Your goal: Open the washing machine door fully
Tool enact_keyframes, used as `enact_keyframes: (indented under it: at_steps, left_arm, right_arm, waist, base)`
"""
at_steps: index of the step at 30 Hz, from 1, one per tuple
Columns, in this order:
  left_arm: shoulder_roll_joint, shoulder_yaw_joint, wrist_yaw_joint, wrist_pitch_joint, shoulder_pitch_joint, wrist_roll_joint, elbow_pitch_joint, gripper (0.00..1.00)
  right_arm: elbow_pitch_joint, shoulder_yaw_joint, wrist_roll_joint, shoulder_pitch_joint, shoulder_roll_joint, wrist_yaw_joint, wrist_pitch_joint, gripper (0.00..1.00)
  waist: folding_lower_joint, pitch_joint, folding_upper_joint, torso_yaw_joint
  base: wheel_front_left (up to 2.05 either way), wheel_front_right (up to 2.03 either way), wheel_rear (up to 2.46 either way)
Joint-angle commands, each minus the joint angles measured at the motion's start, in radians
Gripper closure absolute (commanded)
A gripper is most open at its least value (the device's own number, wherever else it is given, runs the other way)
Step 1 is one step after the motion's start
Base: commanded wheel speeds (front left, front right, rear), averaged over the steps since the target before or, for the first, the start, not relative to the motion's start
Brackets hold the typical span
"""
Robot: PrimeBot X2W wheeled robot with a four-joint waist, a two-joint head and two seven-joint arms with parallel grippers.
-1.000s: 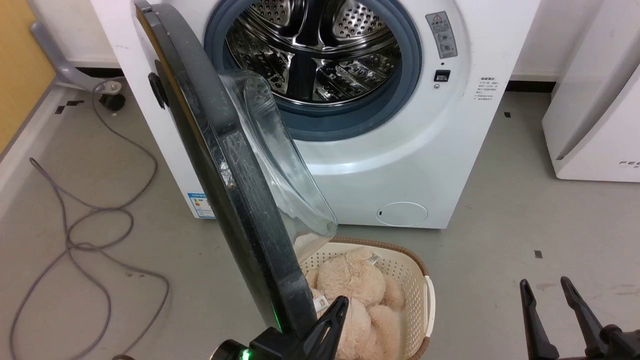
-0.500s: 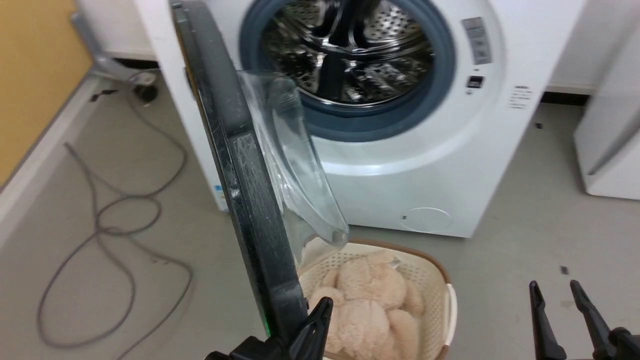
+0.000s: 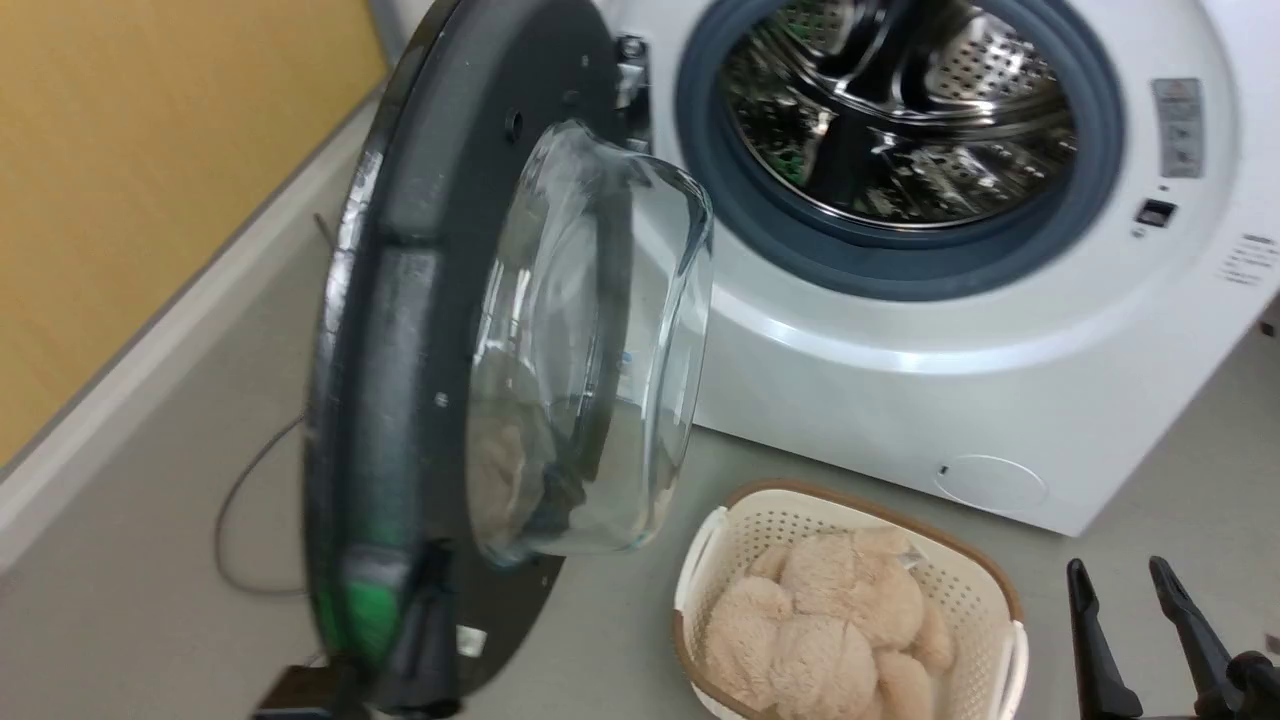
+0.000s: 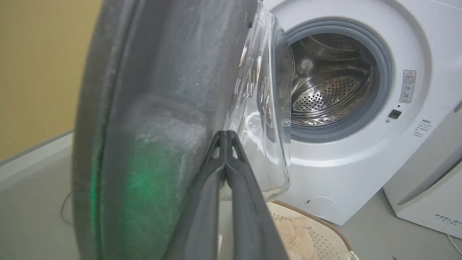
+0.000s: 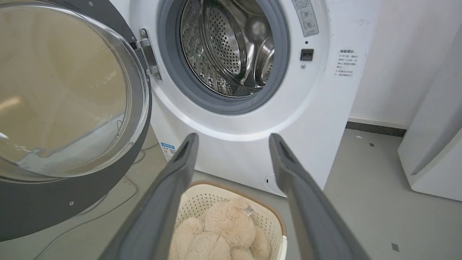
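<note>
Black-rimmed washing machine door (image 3: 395, 330) stood wide open, hinged at the left of the opening; washing machine (image 3: 900, 390) drum exposed.
Left hand (image 3: 432, 575) was closed, fingers (image 4: 234, 187) pressed together with nothing between them, lying against the door's lower inner rim beside the glass bowl. Right hand (image 3: 1125, 610) was open and empty, well right of the door, just past a basket (image 3: 790, 520) holding a beige plush toy (image 3: 850, 610).

Left gripper (image 4: 226, 134): two long dark grey fingers, matt, wide at the base and narrowing upward; a small triangular cut-out near each tip; right gripper (image 5: 234, 139): like dark grey fingers, flat-sided, a shallow slot near each tip; in the head view they look black, slender, pointed.
</note>
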Motion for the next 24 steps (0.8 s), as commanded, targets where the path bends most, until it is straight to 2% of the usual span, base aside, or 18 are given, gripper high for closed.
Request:
enact_keyframes:
  at_steps: [1, 10, 16, 24]
  left_arm:
    - [0.014, 0.019, 0.005, -0.010, 0.008, -0.005, 0.004, 1.00]
    - [0.096, 0.198, -0.006, -0.073, -0.078, -0.076, 0.116, 1.00]
    - [0.158, 0.306, -0.046, -0.115, -0.180, -0.131, 0.275, 1.00]
    - [0.213, 0.443, -0.082, -0.145, -0.328, -0.176, 0.499, 1.00]
  right_arm:
    - [-0.004, -0.001, -0.002, 0.002, 0.002, 0.001, 0.001, 0.00]
    - [-0.012, 0.007, -0.006, -0.005, 0.002, 0.001, 0.015, 0.00]
    - [-0.017, 0.004, -0.004, -0.009, 0.002, 0.001, 0.027, 0.00]
    - [-0.020, 0.009, 0.000, -0.032, 0.002, 0.001, 0.034, 0.00]
  waist:
    - [0.0000, -0.002, -0.0001, 0.016]
    - [0.0000, 0.003, -0.0001, -0.001]
    - [0.0000, 0.022, -0.0001, -0.033]
    - [0.0000, 0.061, -0.0001, -0.077]
  base:
    - [0.00, 0.00, 0.00]
    - [0.00, 0.00, 0.00]
    - [0.00, 0.00, 0.00]
    - [0.00, 0.00, 0.00]
